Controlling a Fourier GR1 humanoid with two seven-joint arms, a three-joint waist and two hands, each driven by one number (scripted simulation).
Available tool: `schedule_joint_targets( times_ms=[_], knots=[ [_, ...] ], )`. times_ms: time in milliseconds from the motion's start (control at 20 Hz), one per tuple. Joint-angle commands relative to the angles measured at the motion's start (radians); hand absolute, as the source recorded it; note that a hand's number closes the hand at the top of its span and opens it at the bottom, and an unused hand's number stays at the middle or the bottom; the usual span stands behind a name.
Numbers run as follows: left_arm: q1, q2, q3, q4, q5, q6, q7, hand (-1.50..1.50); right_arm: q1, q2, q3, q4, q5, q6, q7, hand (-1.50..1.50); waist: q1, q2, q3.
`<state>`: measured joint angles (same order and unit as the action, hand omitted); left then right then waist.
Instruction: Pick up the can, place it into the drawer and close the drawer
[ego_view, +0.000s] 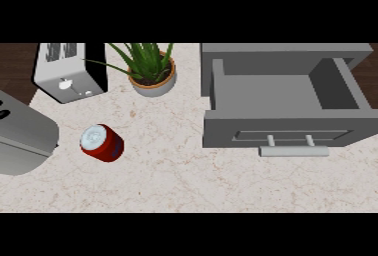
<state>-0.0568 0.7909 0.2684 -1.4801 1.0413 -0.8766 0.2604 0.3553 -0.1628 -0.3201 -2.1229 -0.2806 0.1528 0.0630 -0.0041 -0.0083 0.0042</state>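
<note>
- One red can (102, 143) with a silver top stands upright on the marble counter (170, 175), left of centre, touching nothing.
- One grey drawer (286, 106) is pulled open at the right; nothing shows inside it. Its front panel carries one pale bar handle (293, 150) on two short posts.
- The can sits well apart from the drawer, to the left of its front panel.
- One potted plant (150, 67) with spiky green leaves stands at the back, between the toaster and the drawer.
- One silver toaster (68, 71) stands at the back left.
- One rounded grey appliance (22, 135) shows at the left edge, near the can.
- Neither hand appears in the head view, so the state of the fingers cannot be told.
</note>
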Motion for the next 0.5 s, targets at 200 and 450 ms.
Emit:
schedule_joint_targets(
  times_ms=[200,450],
  knots=[
    [-0.042,-0.004,-0.079,0.031,0.116,0.081,0.127,-1.50,0.055,-0.022,-0.108,-0.016,-0.101,0.085,-0.008,-1.50,-0.011,0.007,-0.004],
    [-0.103,-0.075,-0.103,0.072,0.032,0.068,0.132,-1.50,0.067,-0.003,-0.104,-0.034,-0.087,0.098,0.013,-1.50,-0.012,0.009,-0.004]
  ],
)
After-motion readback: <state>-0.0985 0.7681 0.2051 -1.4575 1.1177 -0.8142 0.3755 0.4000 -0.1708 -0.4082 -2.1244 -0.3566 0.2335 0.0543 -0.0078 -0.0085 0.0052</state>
